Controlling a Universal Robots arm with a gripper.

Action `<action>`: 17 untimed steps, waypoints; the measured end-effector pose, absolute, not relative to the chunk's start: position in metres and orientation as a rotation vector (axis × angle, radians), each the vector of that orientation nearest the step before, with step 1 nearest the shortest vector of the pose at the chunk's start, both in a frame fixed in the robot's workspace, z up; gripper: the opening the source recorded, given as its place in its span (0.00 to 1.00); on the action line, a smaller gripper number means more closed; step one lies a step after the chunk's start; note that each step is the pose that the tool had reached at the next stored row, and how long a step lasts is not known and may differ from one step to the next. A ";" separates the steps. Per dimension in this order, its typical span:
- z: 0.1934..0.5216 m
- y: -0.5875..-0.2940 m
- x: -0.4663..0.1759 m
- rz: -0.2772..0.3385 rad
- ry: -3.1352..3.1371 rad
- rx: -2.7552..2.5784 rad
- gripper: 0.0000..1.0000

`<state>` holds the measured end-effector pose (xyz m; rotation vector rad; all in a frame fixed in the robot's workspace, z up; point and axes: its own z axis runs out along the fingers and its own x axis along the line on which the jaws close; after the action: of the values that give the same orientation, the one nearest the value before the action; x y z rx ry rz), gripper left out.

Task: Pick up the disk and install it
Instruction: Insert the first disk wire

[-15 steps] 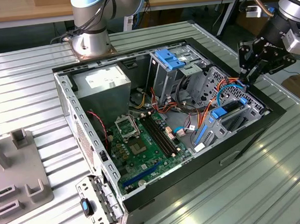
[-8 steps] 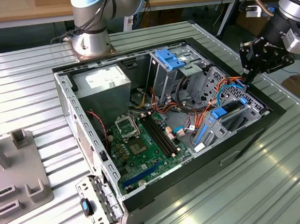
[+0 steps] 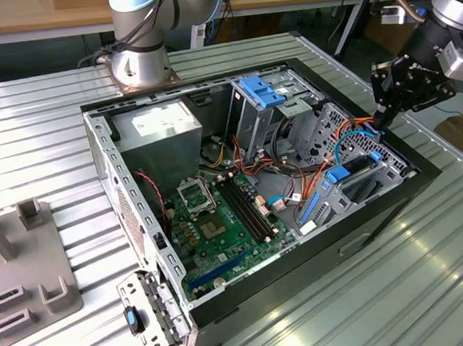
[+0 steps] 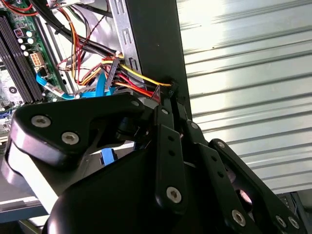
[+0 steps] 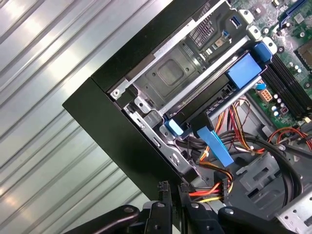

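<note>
Gripper (image 5: 172,187): closed on a power cable, poised at the case (image 5: 112,126) rim.
Disk (image 5: 207,105): just ahead of the fingertips, slotted in its bay, not in contact.
Assessment: disk appears seated, so no grip is needed.

Counted one open computer case (image 3: 106,163) on one ribbed metal bench (image 3: 433,285). One arm base (image 3: 139,64) and one claw (image 3: 383,117) were there. Inside the case there was one green motherboard (image 3: 221,238), one grey power supply (image 3: 160,126), one processor socket (image 3: 193,196) and one long blue card slot (image 3: 219,268). One disk (image 5: 242,69), blue-tabbed. One blue latch (image 3: 261,90) was on one upright metal cage (image 3: 248,124). Outside the case were one grey fixture block (image 3: 23,277) and one loose metal bracket (image 3: 154,307) carrying one dark knob (image 3: 132,319).
</note>
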<state>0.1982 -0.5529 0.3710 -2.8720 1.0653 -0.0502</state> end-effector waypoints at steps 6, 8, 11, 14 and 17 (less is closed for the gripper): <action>0.379 -0.553 0.198 -0.057 1.064 -2.870 0.17; 0.379 -0.553 0.198 -0.058 1.064 -2.870 0.17; 0.379 -0.556 0.193 -0.058 1.064 -2.869 0.17; 0.379 -0.556 0.182 -0.058 1.066 -2.869 0.17; 0.379 -0.557 0.179 -0.059 1.076 -2.865 0.17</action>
<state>0.1788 -0.5566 0.3787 -2.8650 1.0757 -0.0588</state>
